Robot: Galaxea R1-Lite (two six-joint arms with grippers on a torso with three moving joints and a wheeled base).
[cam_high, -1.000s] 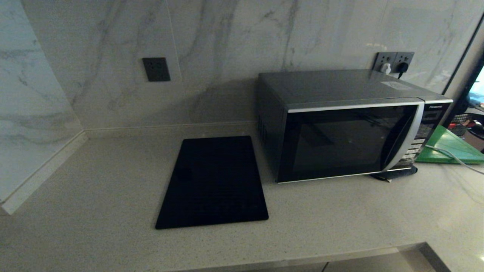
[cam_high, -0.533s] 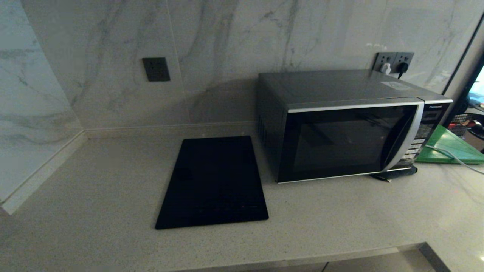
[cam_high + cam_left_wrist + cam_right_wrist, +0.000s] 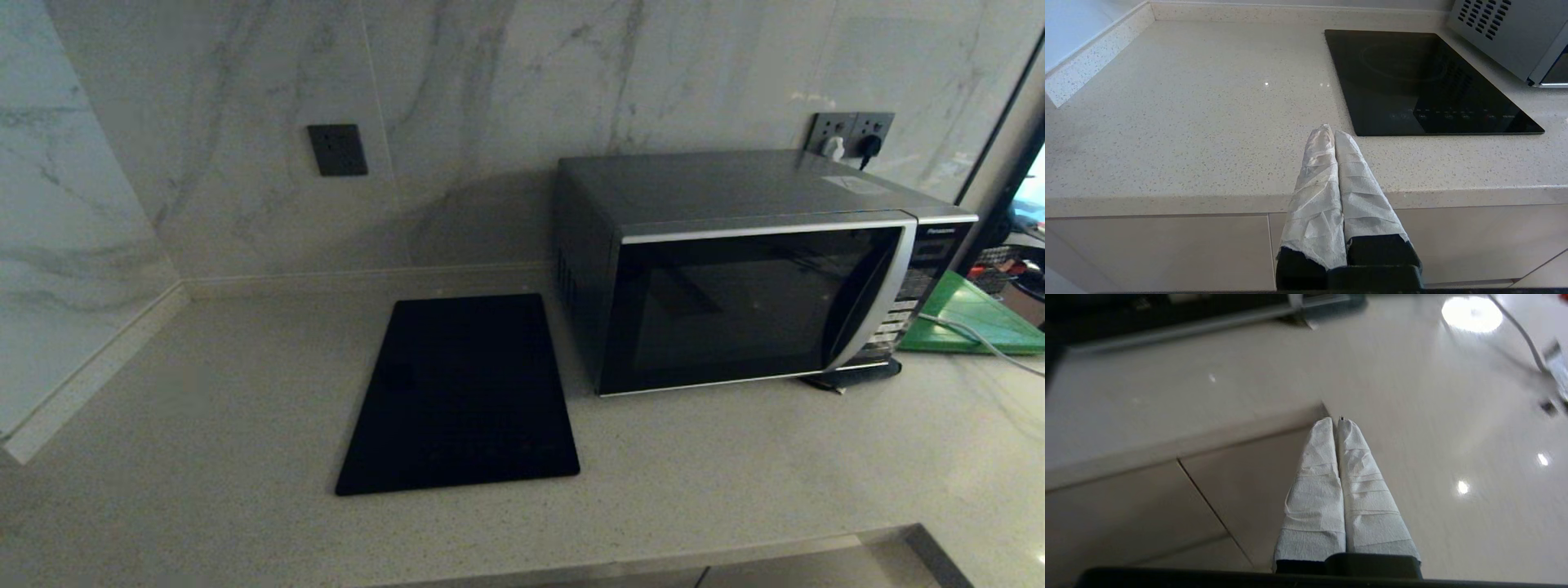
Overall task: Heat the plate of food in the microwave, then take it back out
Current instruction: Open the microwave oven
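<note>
The silver-grey microwave (image 3: 759, 269) stands on the counter at the right with its dark glass door closed; one vented corner of the microwave (image 3: 1506, 36) shows in the left wrist view. The plate of food is out of view in every frame. My left gripper (image 3: 1330, 131) hangs shut and holding nothing over the counter's front edge, short of the black panel. My right gripper (image 3: 1336, 424) is also shut and holding nothing, low in front of the counter's edge near its inner corner. Neither arm shows in the head view.
A flat black rectangular panel (image 3: 461, 392) lies on the counter left of the microwave. A green board (image 3: 971, 314) with a white cable (image 3: 971, 336) across it sits right of the microwave. Wall sockets (image 3: 849, 135) are behind it. Cabinet fronts (image 3: 1159, 253) run under the counter.
</note>
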